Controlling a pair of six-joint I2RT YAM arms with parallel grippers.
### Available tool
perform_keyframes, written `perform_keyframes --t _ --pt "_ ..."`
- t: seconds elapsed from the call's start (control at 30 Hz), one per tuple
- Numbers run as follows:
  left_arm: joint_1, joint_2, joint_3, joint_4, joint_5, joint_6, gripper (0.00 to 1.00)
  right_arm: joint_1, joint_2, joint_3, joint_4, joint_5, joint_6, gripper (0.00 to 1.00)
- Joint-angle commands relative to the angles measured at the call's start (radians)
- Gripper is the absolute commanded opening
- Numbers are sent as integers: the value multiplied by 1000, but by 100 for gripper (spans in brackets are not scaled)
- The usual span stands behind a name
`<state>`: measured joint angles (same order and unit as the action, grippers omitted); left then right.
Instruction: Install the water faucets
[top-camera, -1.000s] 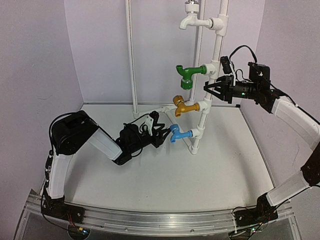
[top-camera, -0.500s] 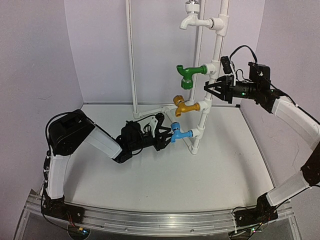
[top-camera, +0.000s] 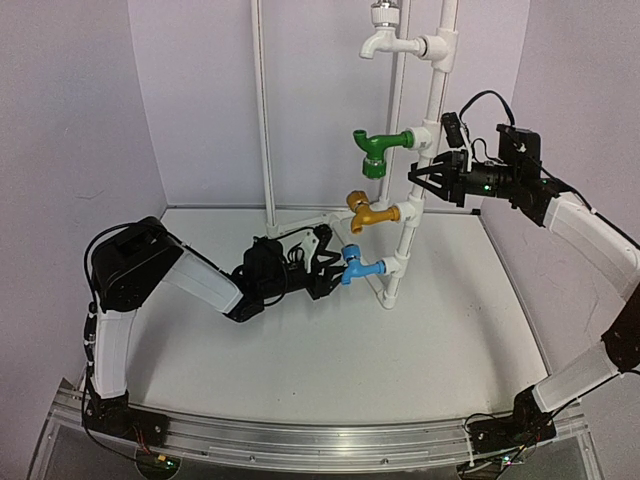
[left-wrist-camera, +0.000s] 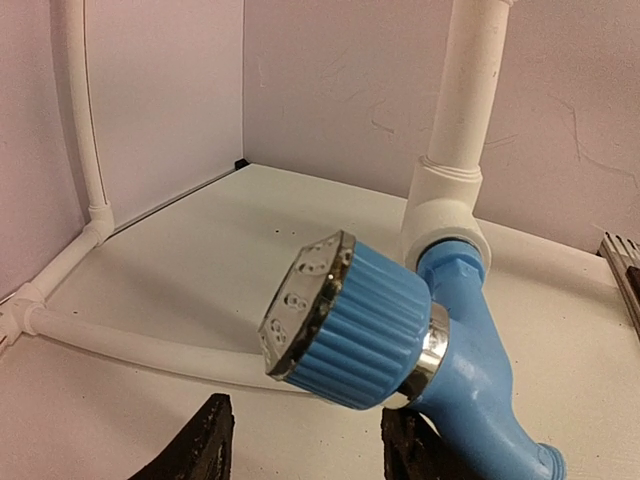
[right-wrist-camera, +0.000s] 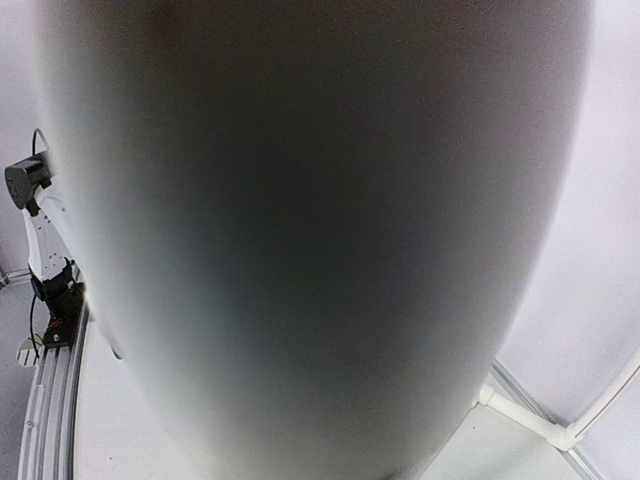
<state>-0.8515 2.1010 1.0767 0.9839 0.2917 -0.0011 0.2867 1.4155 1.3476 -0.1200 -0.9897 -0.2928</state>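
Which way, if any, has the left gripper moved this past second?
Yes, the left gripper edged slightly rightward, closing in on the sky-blue tap mounted on the white riser pipe.

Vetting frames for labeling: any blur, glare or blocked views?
Right wrist: almost filled by an out-of-focus dark grey mass, too close to resolve; only the frame's edges are sharp. Left wrist: sky-blue faucet crisp, mild highlights on its silvery end, no blown-out glare. Top external: even, soft light, faint shadows, everything in focus.
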Motion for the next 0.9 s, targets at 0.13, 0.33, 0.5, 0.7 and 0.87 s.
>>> perform_keyframes --t 0.13,0.33,0.5,0.7,0.87 --pt "-4 -141 23 167 100 149 48 3 25 -25 -182 66 17 0" --pt "-6 -170 -24 207 143 316 47 2 26 -25 -182 65 18 0" --pt "-5 -186 -2 122 75 322 49 1 31 -22 -182 66 18 0" --pt "28 -257 -47 4 19 83 72 2 30 -22 -182 68 17 0" --pt "32 -308 3 -326 124 -157 89 2 27 -25 -182 65 17 0"
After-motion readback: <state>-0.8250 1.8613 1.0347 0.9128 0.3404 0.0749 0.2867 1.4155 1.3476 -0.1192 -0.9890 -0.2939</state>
